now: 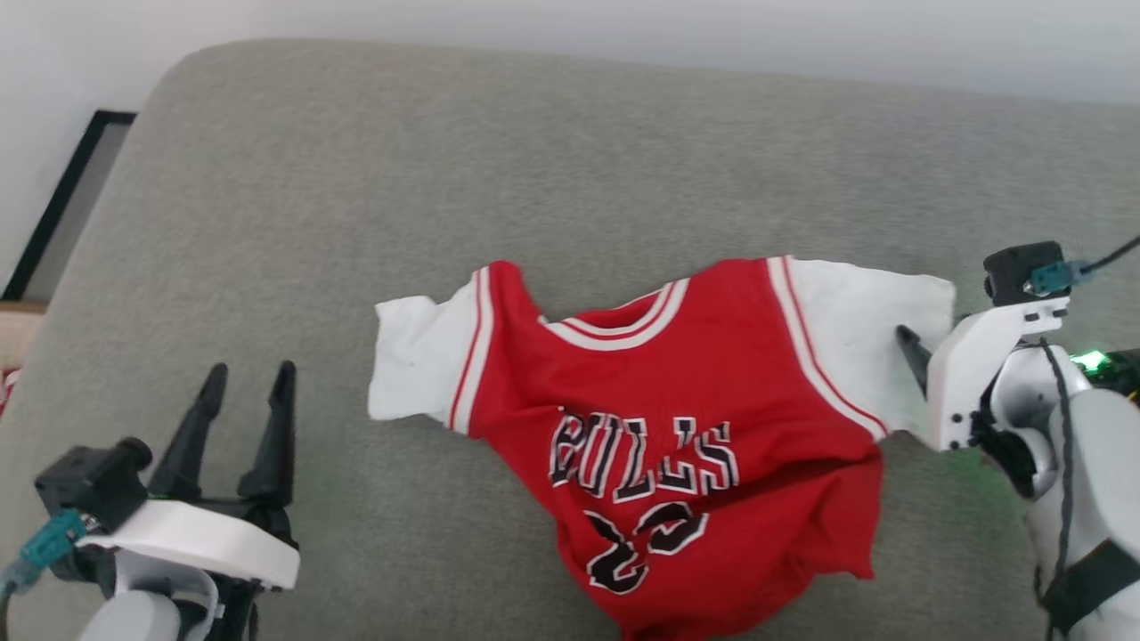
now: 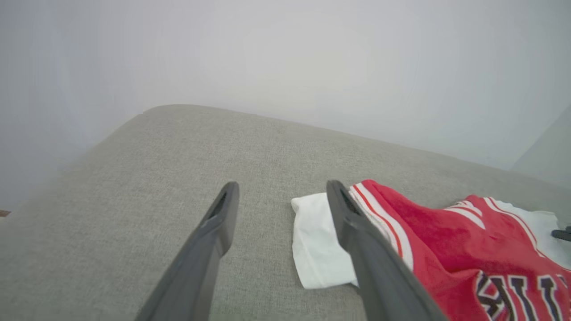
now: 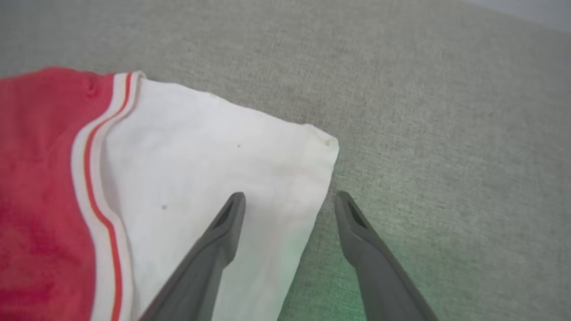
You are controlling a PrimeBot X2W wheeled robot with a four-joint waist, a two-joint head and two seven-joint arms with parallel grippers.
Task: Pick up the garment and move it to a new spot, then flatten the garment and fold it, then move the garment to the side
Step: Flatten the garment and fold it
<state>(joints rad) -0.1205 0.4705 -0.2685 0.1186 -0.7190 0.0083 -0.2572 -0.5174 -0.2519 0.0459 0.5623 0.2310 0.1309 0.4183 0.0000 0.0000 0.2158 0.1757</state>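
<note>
— Where is the red basketball-style shirt with white short sleeves (image 1: 677, 418)?
— Face up in the middle of the grey woven cushion (image 1: 570, 133), collar away from the robot, hem rumpled toward it; its long line runs sleeve to sleeve, left to right
— Which arm is nearer?
— The right gripper (image 3: 290, 198). Its fingers stand apart with nothing clamped, one over the right-hand white sleeve (image 3: 214, 147), the other over bare cushion, so the sleeve's outer edge lies between them. Whether they touch the cloth I cannot tell
— And the left gripper (image 1: 251, 369)?
— Also spread wide and empty, off to the left of the other sleeve (image 1: 414, 356), near but apart
— Anything in the way?
— Nothing between either gripper and the cloth; a black-framed panel (image 1: 62, 196) sits beyond the cushion's left edge, well apart. I'd judge the flattening starts from that right sleeve
</note>
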